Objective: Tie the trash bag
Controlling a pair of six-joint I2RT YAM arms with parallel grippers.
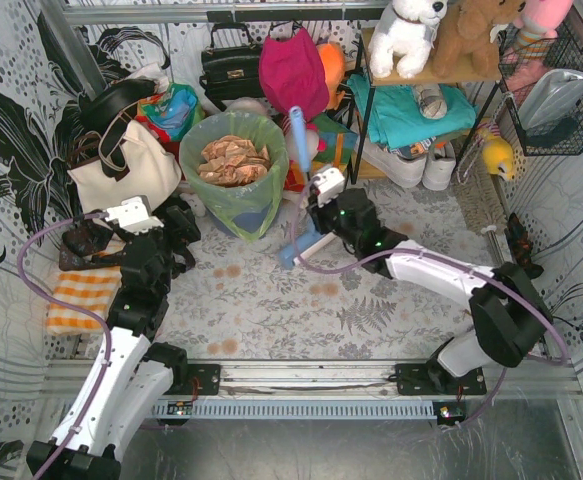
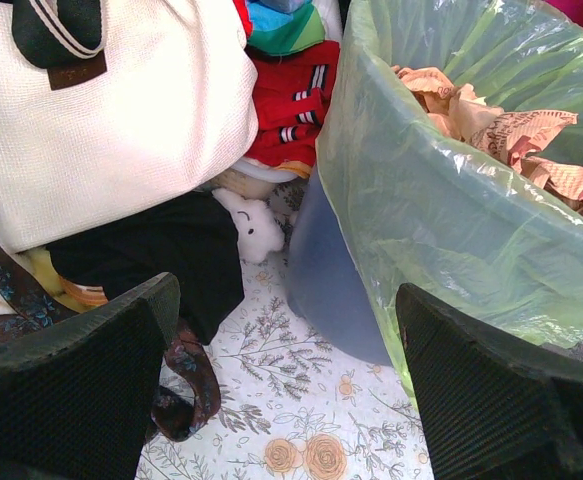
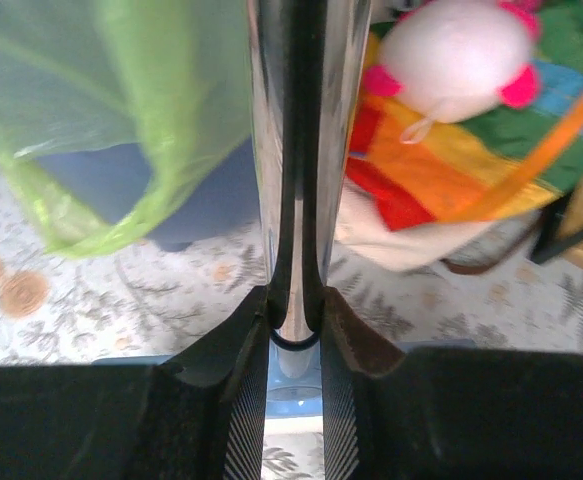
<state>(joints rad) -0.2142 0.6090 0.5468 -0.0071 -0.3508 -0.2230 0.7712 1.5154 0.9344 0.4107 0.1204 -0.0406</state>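
At lower left of the overhead view, the left gripper (image 1: 183, 222) was raised beside the cream tote bag (image 1: 121, 172). Its fingers were apart and empty, facing the bin's side, probably staged to reach the plastic. The trash bag (image 1: 243, 208) sat at upper centre, lining the blue-grey bin (image 2: 326, 290). Its mouth was open and folded over the rim, with brown paper inside, and it was untied. Just right of it, the right gripper (image 3: 296, 312) was clamped on an upright chrome pole (image 3: 296, 150), apparently holding it clear of the bag.
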